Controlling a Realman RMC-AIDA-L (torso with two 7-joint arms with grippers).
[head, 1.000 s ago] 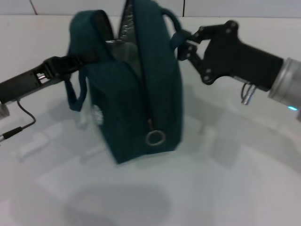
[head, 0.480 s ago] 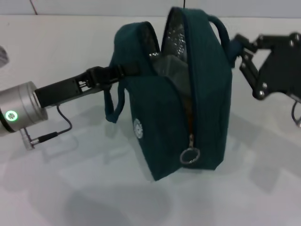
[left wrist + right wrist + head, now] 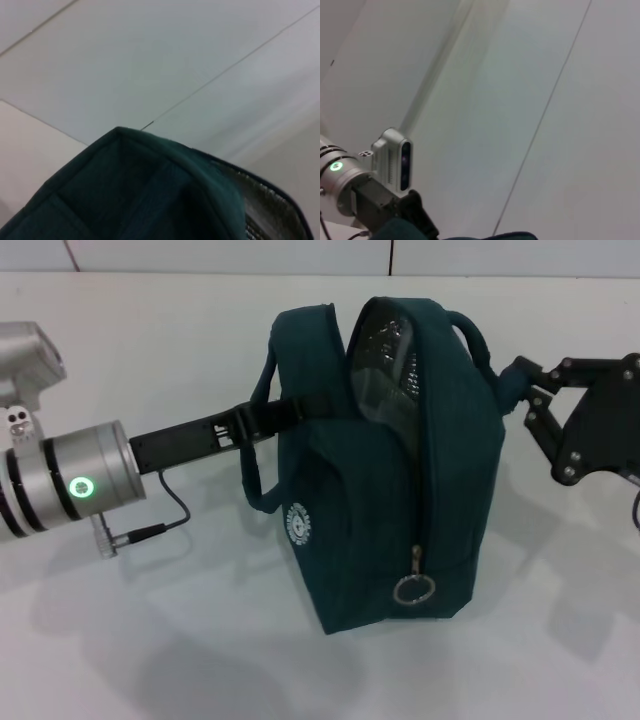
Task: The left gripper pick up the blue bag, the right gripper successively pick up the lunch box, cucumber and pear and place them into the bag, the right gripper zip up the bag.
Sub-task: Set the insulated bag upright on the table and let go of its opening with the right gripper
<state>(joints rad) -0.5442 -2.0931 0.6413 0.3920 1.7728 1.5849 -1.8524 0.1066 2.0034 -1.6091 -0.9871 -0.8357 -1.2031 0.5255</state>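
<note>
The blue bag [image 3: 385, 490] hangs upright just above the white table, its shadow below it. Its top gapes, showing silver foil lining [image 3: 385, 345]. The zip ring pull [image 3: 413, 589] dangles low on the near end. My left gripper [image 3: 285, 412] reaches in from the left and is shut on the bag's left handle. My right gripper [image 3: 512, 380] is at the bag's right handle and looks shut on it. The left wrist view shows the bag's teal fabric [image 3: 140, 195] close up. Lunch box, cucumber and pear are out of view.
The white table [image 3: 180, 330] runs all round the bag. A black cable [image 3: 165, 520] loops under the left arm's silver wrist. The right wrist view shows the left arm [image 3: 365, 185] with its green light, against a pale wall.
The bag and both grippers have shifted to the right in the head view. The bag has swung more upright, and more of the left arm's silver wrist now shows.
</note>
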